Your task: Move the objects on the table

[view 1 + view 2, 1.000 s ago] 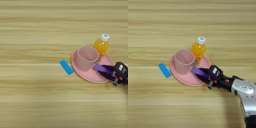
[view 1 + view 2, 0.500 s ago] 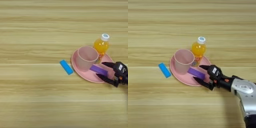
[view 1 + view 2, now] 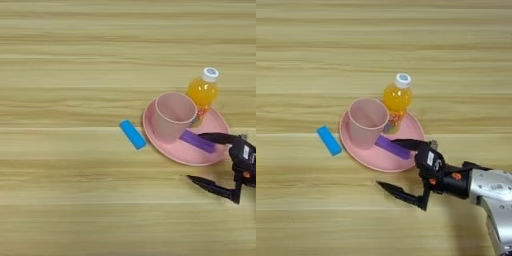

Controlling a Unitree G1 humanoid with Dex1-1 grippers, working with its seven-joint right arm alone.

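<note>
Gaping wide and holding nothing, gripper [image 3: 392,167] sits at the plate's [image 3: 358,153] near-right rim, one finger over the purple block [image 3: 392,147] lying on it beside the cup [image 3: 368,121], bottle [image 3: 396,102] behind, blue block [image 3: 330,140] on the table [image 3: 306,60] just left.

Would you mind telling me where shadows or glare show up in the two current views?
Left eye view: lighting is soft, with a faint shadow under the gripper finger on the table. Right eye view: a similar shadow under the lower finger, and a small highlight on the bottle; no strong glare.
</note>
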